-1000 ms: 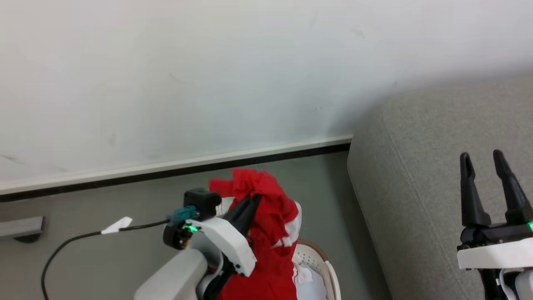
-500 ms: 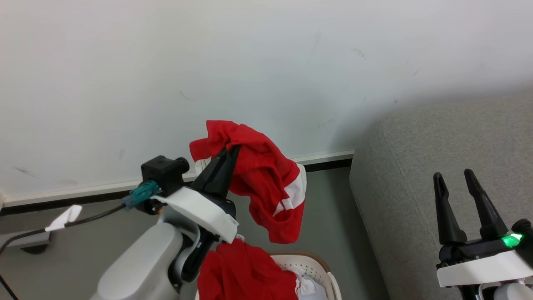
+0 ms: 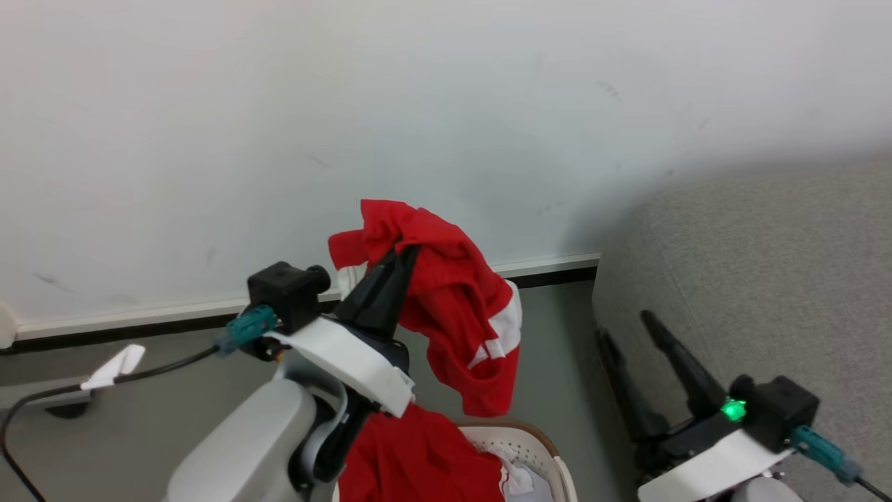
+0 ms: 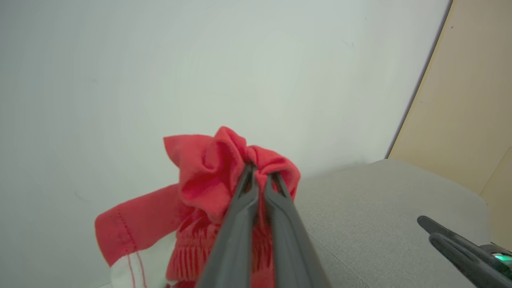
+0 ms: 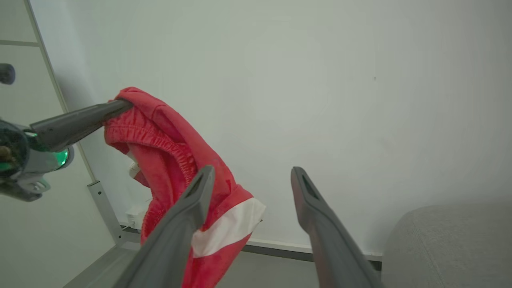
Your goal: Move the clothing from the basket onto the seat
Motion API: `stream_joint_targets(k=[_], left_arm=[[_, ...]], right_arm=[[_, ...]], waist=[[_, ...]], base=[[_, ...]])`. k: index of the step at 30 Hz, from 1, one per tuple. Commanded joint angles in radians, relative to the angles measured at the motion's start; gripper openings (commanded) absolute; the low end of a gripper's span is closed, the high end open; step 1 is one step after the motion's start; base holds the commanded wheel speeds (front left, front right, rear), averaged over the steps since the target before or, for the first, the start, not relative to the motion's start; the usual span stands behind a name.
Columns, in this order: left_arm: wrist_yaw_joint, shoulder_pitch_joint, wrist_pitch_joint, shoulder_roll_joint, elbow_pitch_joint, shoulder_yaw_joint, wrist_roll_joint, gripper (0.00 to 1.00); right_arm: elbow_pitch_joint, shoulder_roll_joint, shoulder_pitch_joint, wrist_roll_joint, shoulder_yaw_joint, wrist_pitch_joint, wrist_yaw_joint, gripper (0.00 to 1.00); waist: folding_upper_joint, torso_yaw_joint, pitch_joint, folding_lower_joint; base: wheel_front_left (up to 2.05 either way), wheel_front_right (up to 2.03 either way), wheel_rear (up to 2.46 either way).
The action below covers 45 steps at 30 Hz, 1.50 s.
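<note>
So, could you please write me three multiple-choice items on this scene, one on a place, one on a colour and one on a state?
1. On which side of the white perforated plastic basket does the light-grey fabric sofa stand?
A. the robot's left
B. the robot's right
C. beneath it

2. What colour is the band on the red fabric garment held up by the left gripper?
A. white
B. blue
C. yellow

3. How do the fingers of the right gripper stand?
A. shut on the garment
B. open, holding nothing
C. shut on the basket's rim

Answers:
1 B: the sofa is at the right of the head view and the basket at bottom centre.
2 A: a white band crosses the hanging red cloth.
3 B: the right wrist view shows a wide, empty gap between its fingers.
</note>
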Motion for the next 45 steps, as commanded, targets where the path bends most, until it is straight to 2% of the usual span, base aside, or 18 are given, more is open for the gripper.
stream_joint_targets(k=[1,4,13,16,22,30,31,32,33,40,45], left_arm=[[-0.002,0.005,0.001,-0.005,-0.007,-0.006,0.003,0.00],[-0.005,0.001,0.006,-0.012,-0.012,-0.016,0.008,0.00],[-0.025,0.010,0.012,-0.055,-0.038,-0.064,0.005,0.00],[-0.032,0.013,0.017,-0.070,-0.051,-0.080,0.001,0.00],[-0.045,0.026,0.040,-0.095,-0.069,-0.122,-0.006,0.00],[-0.057,0.048,0.062,-0.112,-0.087,-0.164,-0.017,0.00],[-0.056,0.050,0.064,-0.111,-0.086,-0.164,-0.019,0.00],[-0.054,0.053,0.065,-0.109,-0.083,-0.163,-0.021,0.00],[-0.051,0.055,0.065,-0.107,-0.080,-0.161,-0.024,0.00],[-0.043,0.063,0.054,-0.095,-0.061,-0.151,-0.031,0.00],[-0.038,0.073,0.047,-0.089,-0.039,-0.144,-0.041,0.00]], right_arm=[[0.018,-0.003,-0.026,0.015,0.026,0.001,-0.002,1.00],[0.052,-0.004,-0.050,0.034,0.075,0.001,-0.002,1.00],[0.237,0.008,-0.200,0.139,0.313,0.001,-0.002,1.00],[0.294,0.018,-0.241,0.162,0.355,0.001,-0.002,1.00],[0.376,0.042,-0.298,0.196,0.405,0.001,-0.002,1.00],[0.441,0.048,-0.332,0.199,0.402,0.001,-0.002,1.00],[0.446,0.048,-0.333,0.200,0.398,0.001,-0.002,0.44],[0.450,0.049,-0.333,0.200,0.394,0.001,-0.002,0.18],[0.453,0.051,-0.332,0.201,0.391,0.001,-0.002,0.00],[0.449,0.042,-0.315,0.207,0.382,0.001,-0.002,0.00],[0.420,0.027,-0.293,0.188,0.320,0.001,-0.002,0.00]], waist=[[-0.0001,0.009,-0.001,0.0000],[-0.0001,0.021,-0.002,0.0000],[-0.0001,0.081,-0.010,0.0000],[-0.0001,0.104,-0.014,0.0000],[-0.0001,0.147,-0.022,0.0000],[-0.0001,0.186,-0.027,0.0000],[-0.0001,0.188,-0.028,0.0000],[-0.0001,0.190,-0.028,0.0000],[-0.0001,0.190,-0.028,0.0000],[-0.0001,0.176,-0.028,0.0000],[-0.0001,0.162,-0.025,0.0000]], base=[[0.00,0.00,0.00],[0.00,0.00,0.00],[0.00,0.00,0.00],[0.00,0.00,0.00],[0.00,0.00,0.00],[0.00,0.00,0.00],[0.00,0.00,0.00],[0.00,0.00,0.00],[0.00,0.00,0.00],[0.00,0.00,0.00],[0.00,0.00,0.00]])
